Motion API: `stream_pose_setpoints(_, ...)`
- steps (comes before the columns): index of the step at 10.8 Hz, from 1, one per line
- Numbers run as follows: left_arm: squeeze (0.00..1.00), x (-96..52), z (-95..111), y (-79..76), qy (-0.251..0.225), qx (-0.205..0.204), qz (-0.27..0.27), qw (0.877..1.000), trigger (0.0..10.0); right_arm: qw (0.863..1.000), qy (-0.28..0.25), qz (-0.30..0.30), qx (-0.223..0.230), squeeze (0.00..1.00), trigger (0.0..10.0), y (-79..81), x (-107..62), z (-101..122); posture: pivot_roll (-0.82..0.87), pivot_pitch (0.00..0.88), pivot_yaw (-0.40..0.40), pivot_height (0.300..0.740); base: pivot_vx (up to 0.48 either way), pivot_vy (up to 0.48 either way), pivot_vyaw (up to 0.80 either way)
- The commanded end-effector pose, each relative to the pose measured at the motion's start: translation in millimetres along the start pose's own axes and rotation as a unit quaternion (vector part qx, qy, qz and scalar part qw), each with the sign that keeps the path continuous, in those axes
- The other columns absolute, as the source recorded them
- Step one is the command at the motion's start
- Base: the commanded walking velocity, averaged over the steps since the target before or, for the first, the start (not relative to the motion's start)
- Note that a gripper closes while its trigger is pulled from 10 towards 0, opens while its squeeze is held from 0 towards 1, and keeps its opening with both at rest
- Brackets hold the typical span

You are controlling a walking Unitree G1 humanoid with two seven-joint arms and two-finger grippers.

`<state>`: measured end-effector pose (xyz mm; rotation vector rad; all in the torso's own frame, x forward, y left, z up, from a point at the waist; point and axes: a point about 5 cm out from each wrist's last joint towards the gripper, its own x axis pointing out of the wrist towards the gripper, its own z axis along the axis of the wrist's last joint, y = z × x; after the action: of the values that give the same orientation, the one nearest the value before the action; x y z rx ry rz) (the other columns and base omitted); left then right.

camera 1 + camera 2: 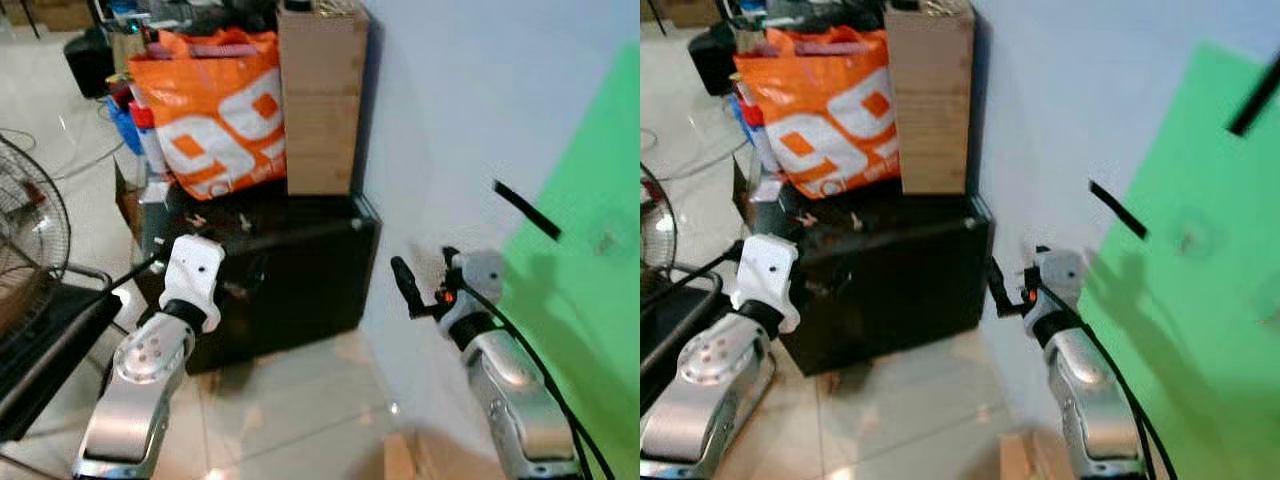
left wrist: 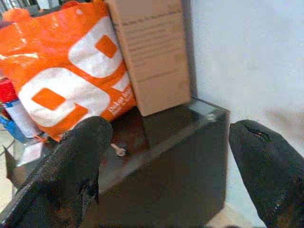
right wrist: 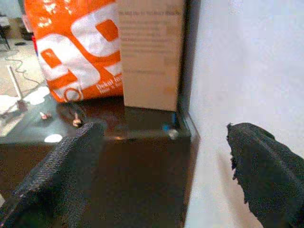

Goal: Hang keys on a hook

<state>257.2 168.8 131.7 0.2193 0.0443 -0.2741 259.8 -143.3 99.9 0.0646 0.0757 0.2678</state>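
Keys [image 2: 118, 150] on black cabinet [image 1: 300, 280] top, L hand [image 2: 171, 175] & R hand [image 3: 161, 175] both spread, nr wall [image 1: 440, 110]

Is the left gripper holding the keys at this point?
No, the left gripper is open and empty, fingers spread above the black cabinet.

We can make out the small pale objects [image 2: 117, 150] on the black cabinet [image 1: 300, 280] — they are keys. The orange bag [image 1: 215, 105] is cut off at the frame's top and hides whatever stands behind it. On the green sheet [image 1: 1200, 260], a faint round mark [image 1: 1188, 238] stays too soft to identify.
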Motion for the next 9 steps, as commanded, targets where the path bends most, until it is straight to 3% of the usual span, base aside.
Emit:
stream_pose_setpoints(1, 0.00, -0.8, 2.1, 5.5, -0.002, 0.006, 0.012, 1.000, 10.0, 1.000, -0.008, 0.019, -0.001, 1.00, 10.0, 7.0, 1.7, 2.6, -0.04, 0.000, -0.002, 0.740, 0.382, 0.000, 0.00)
stream_pose_setpoints(7, 0.00, 0.4, 3.0, 6.3, -0.003, 0.005, 0.013, 1.000, 10.0, 1.000, -0.012, 0.026, 0.000, 1.00, 10.0, 10.8, 3.4, 3.4, -0.04, 0.000, -0.004, 0.740, 0.382, 0.000, 0.78)
stream_pose_setpoints(9, 0.00, 1.7, 3.4, 6.3, -0.003, 0.004, 0.012, 1.000, 10.0, 1.000, -0.011, 0.016, 0.001, 1.00, 10.0, 6.2, 2.5, 2.5, -0.05, 0.000, 0.003, 0.740, 0.390, 0.000, 0.00)
